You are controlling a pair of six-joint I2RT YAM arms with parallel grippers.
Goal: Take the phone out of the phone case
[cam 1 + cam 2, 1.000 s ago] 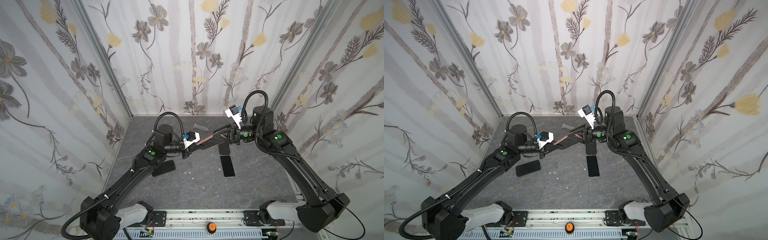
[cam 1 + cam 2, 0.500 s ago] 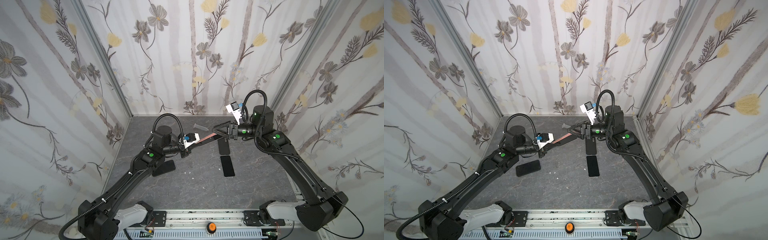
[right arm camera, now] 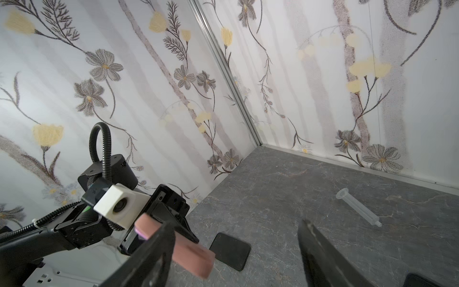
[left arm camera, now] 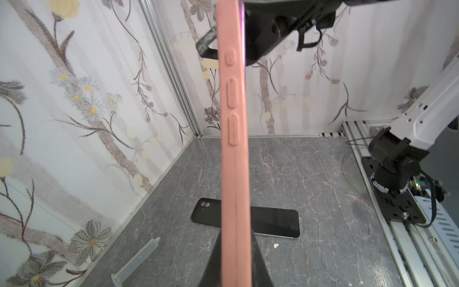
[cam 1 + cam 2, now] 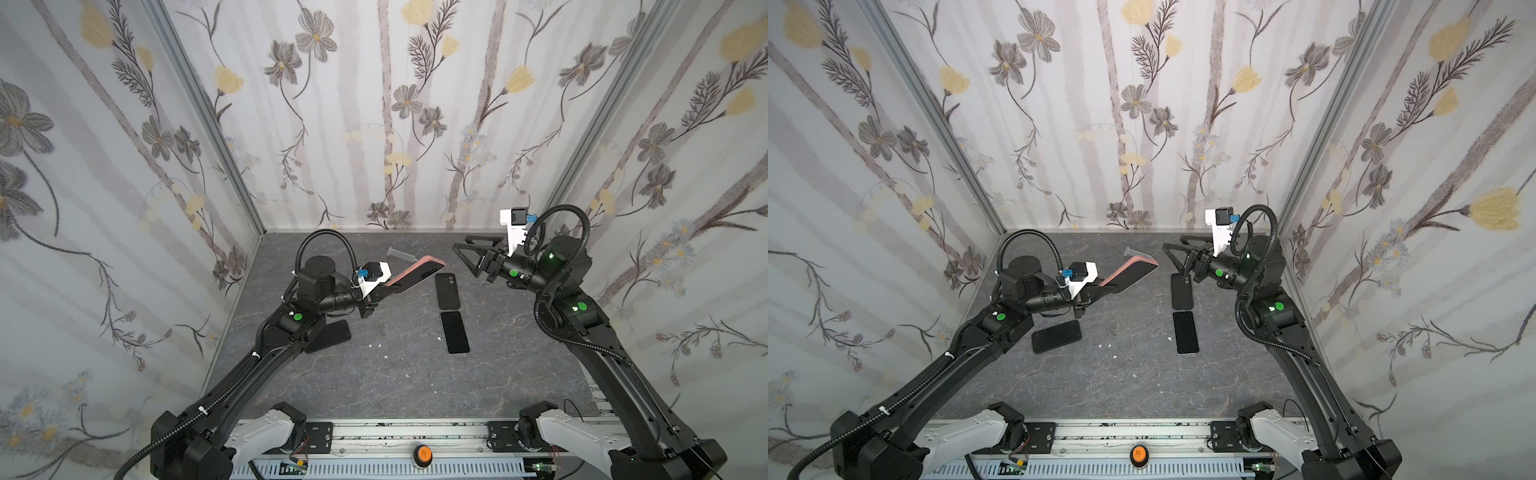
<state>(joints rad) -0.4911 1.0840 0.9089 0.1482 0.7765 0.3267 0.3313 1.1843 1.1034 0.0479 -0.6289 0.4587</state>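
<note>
L gripper (image 5: 379,291) pinches pink case (image 5: 415,272) by 1 end, held aloft so its free end faces R gripper (image 5: 460,242), jaws spread, near but apart, prob. to pry.

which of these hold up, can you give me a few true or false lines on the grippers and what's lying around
1. The left gripper holds the pink case tilted, off the table. True.
2. The right gripper is clamped on the pink case. False: its jaws stand open, apart from the case.
3. A clear syringe lies on the table near the back wall. True.
4. Nothing phone-shaped lies on the table. False: a black case and a black phone lie end to end, and another dark slab lies by the left arm.
</note>
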